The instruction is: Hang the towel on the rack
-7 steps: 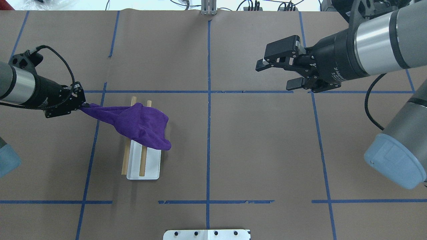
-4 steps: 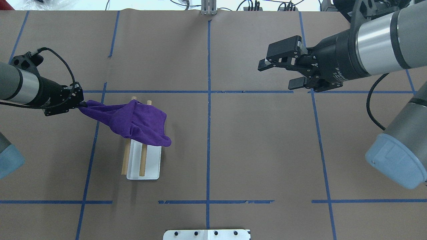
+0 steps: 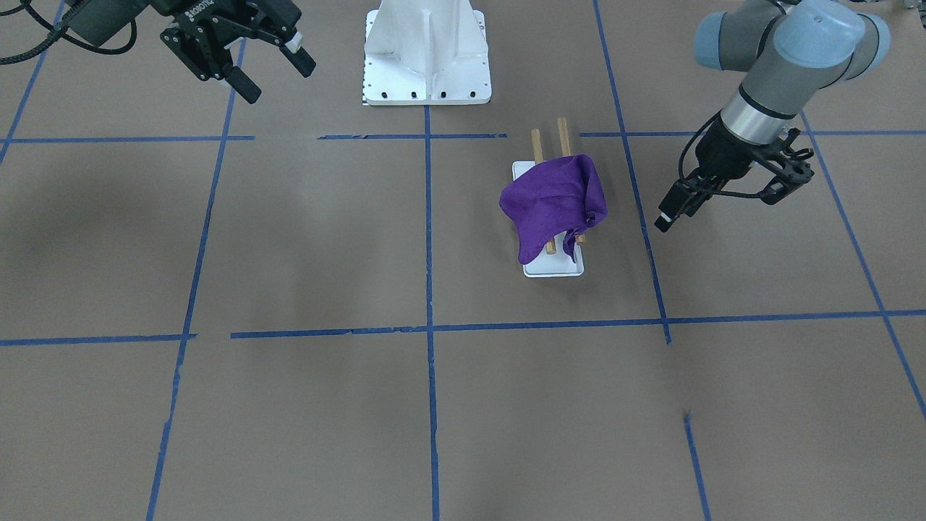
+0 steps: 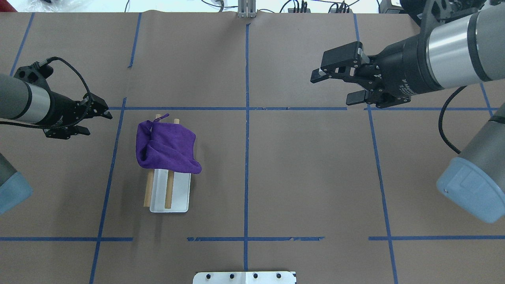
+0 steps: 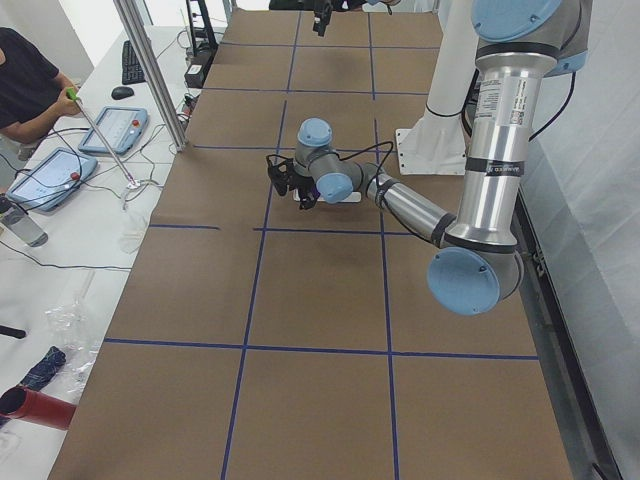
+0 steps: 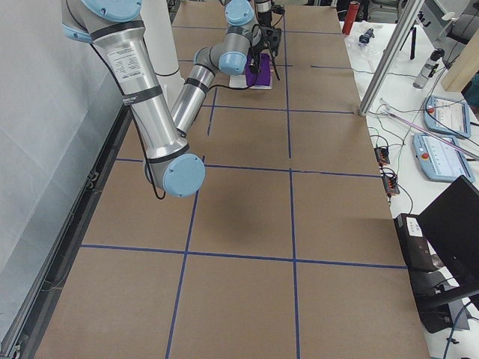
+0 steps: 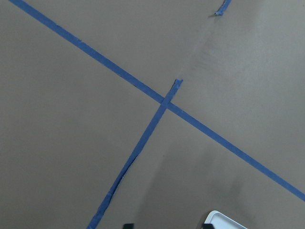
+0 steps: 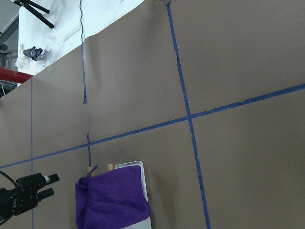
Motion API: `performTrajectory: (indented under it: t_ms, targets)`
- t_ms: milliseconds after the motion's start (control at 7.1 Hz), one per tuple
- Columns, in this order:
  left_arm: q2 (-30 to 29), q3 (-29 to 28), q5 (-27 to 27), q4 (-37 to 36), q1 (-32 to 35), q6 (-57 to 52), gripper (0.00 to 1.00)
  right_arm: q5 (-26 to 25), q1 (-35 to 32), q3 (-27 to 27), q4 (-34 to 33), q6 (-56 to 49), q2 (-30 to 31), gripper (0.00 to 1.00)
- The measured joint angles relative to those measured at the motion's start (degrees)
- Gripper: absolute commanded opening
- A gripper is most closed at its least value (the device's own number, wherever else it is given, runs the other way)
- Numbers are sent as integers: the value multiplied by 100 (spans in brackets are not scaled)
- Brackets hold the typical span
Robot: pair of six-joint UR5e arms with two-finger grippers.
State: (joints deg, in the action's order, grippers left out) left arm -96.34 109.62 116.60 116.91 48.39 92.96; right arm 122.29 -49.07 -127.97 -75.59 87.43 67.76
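Exterior front-facing: ROBOTIQ lettering (image 3: 200, 9) by right fingers (image 3: 244, 87)

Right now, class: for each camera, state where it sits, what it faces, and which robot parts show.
Overhead: behind robot, looking down; left arm, right arm, left fingers, right fingers, towel on rack.
Front: across table, facing robot; both arms, pedestal.
Left side: table end; left arm nearest.
Right side: other end; right arm nearest.
Left wrist: down at tape; hardly any robot.
Right wrist: towards towel, left fingers.
Shared: overhead and front both show towel, rack.
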Motion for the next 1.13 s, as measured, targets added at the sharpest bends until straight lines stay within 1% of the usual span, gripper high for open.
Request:
performTrajectory:
  t_ms: [141, 282, 563, 704, 845, 986, 1127]
  targets:
    - [11, 18, 3, 4, 9, -257, 100, 16, -72, 7, 0, -51, 225, 100]
    - [43, 21, 24, 4, 36, -967, 100, 26, -138, 21, 0, -273, 565, 100]
    - [107, -105, 71, -1, 383, -3017, 100, 31, -277, 31, -6, -1104, 1454, 100]
    - [163, -217, 163, 8, 711, -4088, 100, 51, -468, 103, -15, -1885, 1934, 100]
    - [295, -315, 483, 15, 1058, -5017, 100, 77, -783, 381, -33, -2927, 2277, 100]
    - [532, -460, 995, 9, 1549, -6141, 100, 137, -1257, 897, -55, -4167, 2442, 100]
    - [751, -690, 1393, -24, 2146, -7375, 100, 376, -1875, 1454, -72, -5322, 2553, 100]
